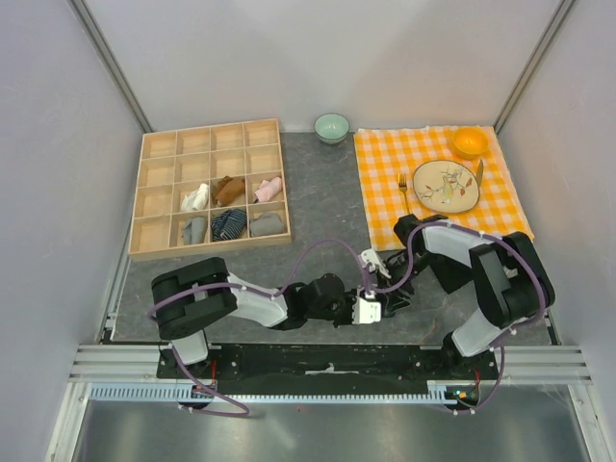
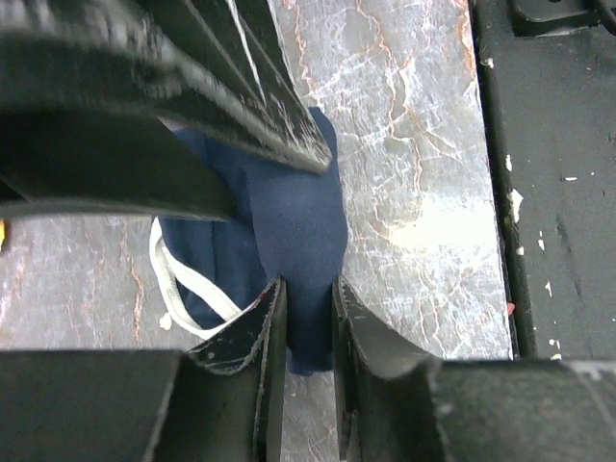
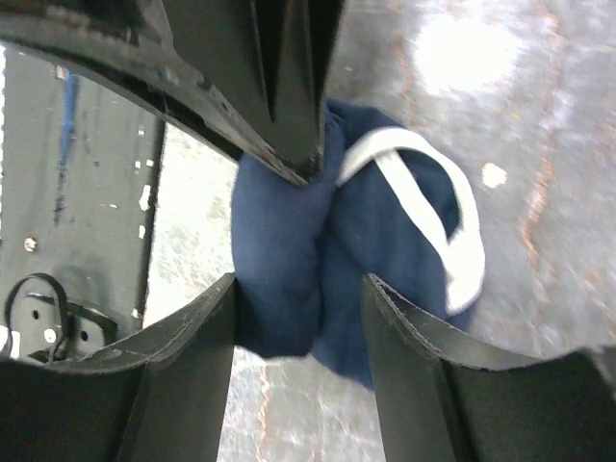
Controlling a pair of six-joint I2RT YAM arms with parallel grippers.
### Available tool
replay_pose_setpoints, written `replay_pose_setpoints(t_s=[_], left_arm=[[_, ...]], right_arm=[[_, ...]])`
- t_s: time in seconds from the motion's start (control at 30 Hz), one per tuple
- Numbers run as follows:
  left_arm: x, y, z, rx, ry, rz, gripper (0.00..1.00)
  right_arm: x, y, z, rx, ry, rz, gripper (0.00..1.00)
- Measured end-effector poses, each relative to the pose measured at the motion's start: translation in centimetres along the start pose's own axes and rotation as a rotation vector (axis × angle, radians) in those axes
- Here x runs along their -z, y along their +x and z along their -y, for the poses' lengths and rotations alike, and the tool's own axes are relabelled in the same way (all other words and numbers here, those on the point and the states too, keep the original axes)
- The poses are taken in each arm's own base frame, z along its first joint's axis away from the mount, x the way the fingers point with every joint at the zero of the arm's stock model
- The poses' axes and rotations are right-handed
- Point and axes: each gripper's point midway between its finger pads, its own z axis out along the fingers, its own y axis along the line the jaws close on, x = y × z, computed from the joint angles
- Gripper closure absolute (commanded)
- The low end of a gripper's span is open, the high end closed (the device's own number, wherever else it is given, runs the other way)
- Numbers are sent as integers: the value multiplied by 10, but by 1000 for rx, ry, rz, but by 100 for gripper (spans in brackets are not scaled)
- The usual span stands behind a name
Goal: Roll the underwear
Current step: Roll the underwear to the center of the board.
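While underwear point(image 2: 289, 217) bunches by table's point(image 2: 414, 144) near edge | left gripper point(image 2: 308, 287) pinches it | right gripper point(image 3: 298, 284) straddles, grip unclear

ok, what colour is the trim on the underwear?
White trim on navy underwear; right wrist view shows it best.

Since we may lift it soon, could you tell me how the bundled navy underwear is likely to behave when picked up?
Probably floppy: the underwear bunches in soft folds rather than holding a shape. Likely light, being thin cloth. The bundle may loosen if lifted by one fold, since its white trim loops loosely outside it.
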Motion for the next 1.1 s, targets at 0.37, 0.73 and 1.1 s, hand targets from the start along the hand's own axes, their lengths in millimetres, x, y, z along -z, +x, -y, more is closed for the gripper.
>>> replay_pose_setpoints(t_s=[0.37,0.73,1.1], left_arm=[[9,9,-14,312,47,16,75],[-5,6,-24,606,235,-8,73],[-12,10,-34,942,410,-73,69]], right_arm=[[56,9,29,-20,316,53,34],[82,-6,9,173,428,106,28],[44,5,-15,324,336,58,26]])
